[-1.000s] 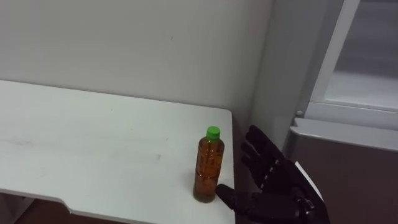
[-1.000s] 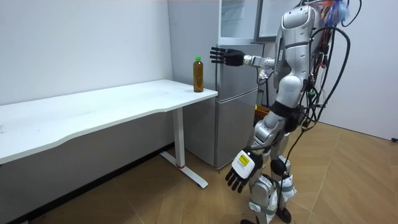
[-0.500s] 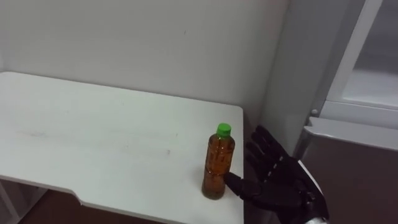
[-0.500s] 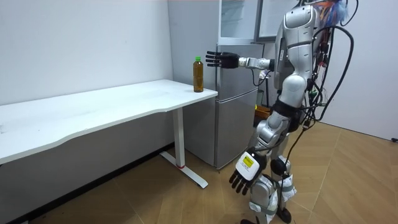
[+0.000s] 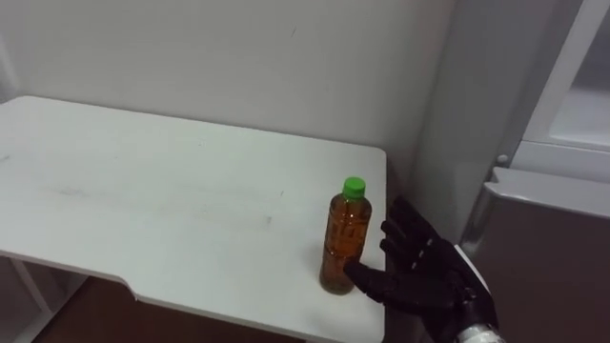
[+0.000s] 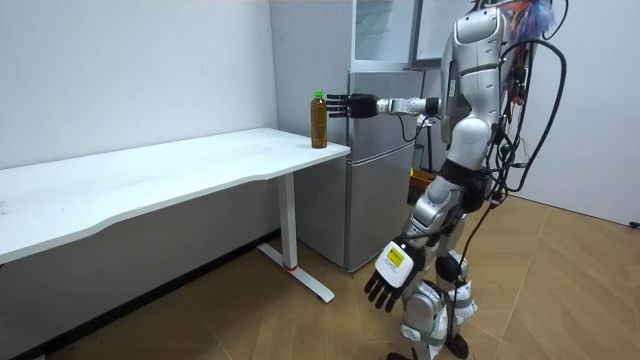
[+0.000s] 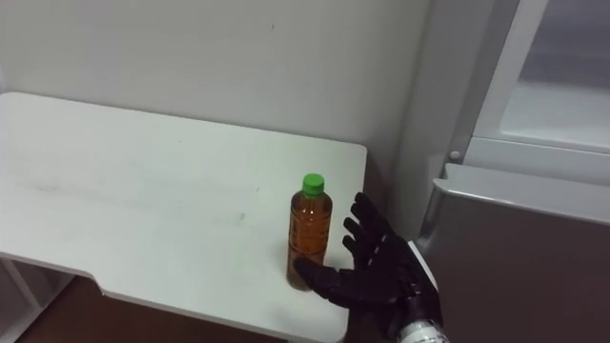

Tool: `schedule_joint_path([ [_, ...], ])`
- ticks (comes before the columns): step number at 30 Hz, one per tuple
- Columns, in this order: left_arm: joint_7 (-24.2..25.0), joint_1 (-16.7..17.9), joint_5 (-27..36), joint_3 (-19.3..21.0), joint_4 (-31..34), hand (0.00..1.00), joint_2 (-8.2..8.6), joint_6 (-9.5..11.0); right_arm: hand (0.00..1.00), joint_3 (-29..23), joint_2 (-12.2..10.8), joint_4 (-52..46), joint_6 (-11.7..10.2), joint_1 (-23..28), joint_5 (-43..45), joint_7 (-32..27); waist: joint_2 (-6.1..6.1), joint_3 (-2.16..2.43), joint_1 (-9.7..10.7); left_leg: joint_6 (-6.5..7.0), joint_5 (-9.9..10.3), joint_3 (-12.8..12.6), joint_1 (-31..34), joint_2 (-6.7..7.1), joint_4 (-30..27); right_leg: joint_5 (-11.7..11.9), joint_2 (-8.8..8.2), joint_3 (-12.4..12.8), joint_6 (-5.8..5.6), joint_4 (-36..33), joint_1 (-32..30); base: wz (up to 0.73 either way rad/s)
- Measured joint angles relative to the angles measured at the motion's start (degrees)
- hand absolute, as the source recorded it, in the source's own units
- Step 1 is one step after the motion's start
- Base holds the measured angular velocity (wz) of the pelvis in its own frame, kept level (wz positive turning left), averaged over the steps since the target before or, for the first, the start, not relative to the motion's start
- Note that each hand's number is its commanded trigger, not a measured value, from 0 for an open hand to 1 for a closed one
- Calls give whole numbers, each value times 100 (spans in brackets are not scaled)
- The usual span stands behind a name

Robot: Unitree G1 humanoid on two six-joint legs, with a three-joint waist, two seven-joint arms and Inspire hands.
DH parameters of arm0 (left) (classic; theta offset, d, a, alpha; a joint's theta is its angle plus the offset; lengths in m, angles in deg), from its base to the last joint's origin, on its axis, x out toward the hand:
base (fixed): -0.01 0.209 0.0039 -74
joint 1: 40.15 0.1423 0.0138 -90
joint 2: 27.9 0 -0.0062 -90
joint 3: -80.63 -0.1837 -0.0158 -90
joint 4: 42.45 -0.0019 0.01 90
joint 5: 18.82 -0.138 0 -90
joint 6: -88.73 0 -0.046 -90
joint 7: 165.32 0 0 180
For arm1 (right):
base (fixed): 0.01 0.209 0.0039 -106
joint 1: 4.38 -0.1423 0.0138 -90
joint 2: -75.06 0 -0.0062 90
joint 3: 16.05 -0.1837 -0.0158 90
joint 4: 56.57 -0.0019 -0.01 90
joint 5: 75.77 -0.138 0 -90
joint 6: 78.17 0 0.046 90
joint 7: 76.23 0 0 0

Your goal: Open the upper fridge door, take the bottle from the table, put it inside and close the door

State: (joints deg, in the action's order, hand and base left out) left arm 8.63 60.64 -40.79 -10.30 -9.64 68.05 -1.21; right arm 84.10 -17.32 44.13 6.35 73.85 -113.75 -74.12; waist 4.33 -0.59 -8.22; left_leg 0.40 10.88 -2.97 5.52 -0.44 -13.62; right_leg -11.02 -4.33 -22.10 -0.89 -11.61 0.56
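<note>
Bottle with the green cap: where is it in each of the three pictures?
Left eye view: bottle right of centre, near the right end of the table.
Right eye view: bottle at centre, same spot on the table.
Room view: bottle upper middle, at the table end by the fridge.
Shared landmark: the open right hand just beside it.

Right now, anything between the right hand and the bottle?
Nothing visible. The open right hand is right beside the bottle on the table, on the side facing the fridge, thumb by its base. The left hand hangs low, open.
</note>
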Motion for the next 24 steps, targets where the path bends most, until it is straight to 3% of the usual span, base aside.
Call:
schedule_joint_path([
  [10, -2, -25, 458, -19, 215, 0, -3, 20, 0, 32, 2, 477, -1, -244, 290, -201, 11, 9, -3, 30, -34, 41, 94, 29, -66, 6, -54, -104, 0, -26, -70, 3],
  [15, 4, -94, 562, -53, 210, 0, -1, -22, 0, 36, -6, 642, 0, -353, 473, -397, -34, -20, -13, 37, -38, 84, 135, 30, -87, 7, -74, -161, -3, -105, -94, 4],
  [24, -6, -127, 675, -154, 201, 0, 33, -104, 0, 41, -18, 752, 7, -466, 466, -645, -101, -10, -60, 46, -68, 131, 221, 33, -116, 9, -86, -199, 1, -117, -150, 2],
])
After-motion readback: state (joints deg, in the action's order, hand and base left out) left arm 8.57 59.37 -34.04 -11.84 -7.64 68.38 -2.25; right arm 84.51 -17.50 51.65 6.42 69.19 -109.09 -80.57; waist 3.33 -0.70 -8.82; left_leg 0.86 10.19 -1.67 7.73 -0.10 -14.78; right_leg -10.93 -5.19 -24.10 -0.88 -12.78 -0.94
